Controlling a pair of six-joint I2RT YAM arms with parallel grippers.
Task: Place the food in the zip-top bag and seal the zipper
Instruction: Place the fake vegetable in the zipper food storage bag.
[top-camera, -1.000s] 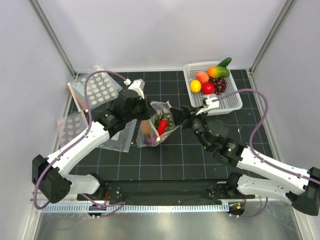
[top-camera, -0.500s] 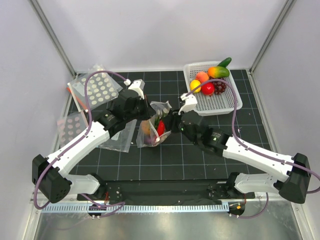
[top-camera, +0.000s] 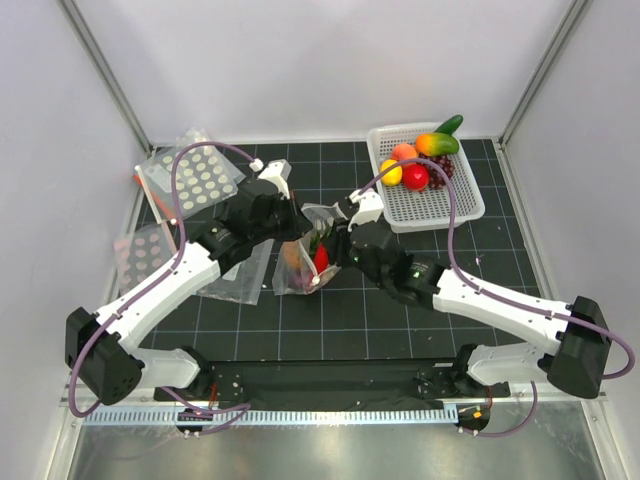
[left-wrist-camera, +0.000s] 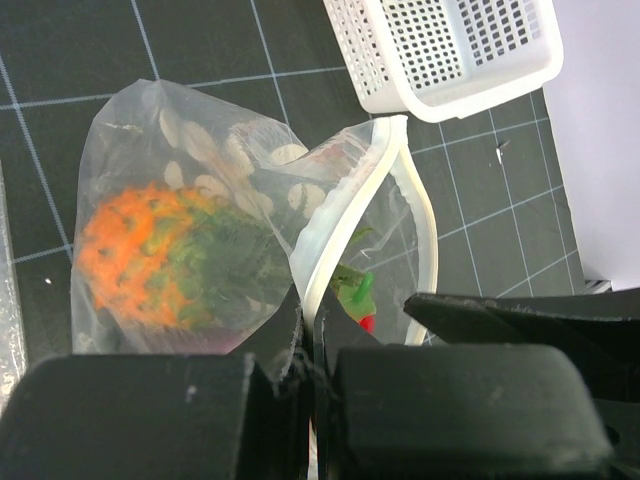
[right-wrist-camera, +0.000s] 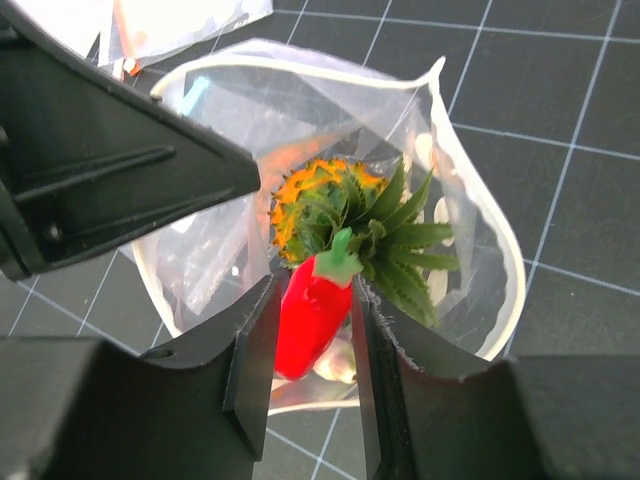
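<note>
Mid-table, just left of the white basket (top-camera: 440, 205), my left gripper (left-wrist-camera: 310, 345) has its fingers pressed together on the rim of the dotted bag (left-wrist-camera: 190, 130). It pinches the zipper strip (left-wrist-camera: 345, 205) and holds the mouth up and open. A pineapple (right-wrist-camera: 325, 200) lies inside. A red chili (right-wrist-camera: 312, 320) stands stem-up against the pineapple's green crown, framed by the parted fingers of my right gripper (right-wrist-camera: 313, 292), which hangs over the mouth. Whether those fingers actually pinch the chili I cannot tell. To do this step well, I judge the chili must sit fully below the rim before the right arm lifts out, straight up and clear of the strip so nothing drags the plastic. The left pinch should not slacken, or the mouth may fold shut. A round red fruit (top-camera: 416, 177) sits in the basket, near the middle.
</note>
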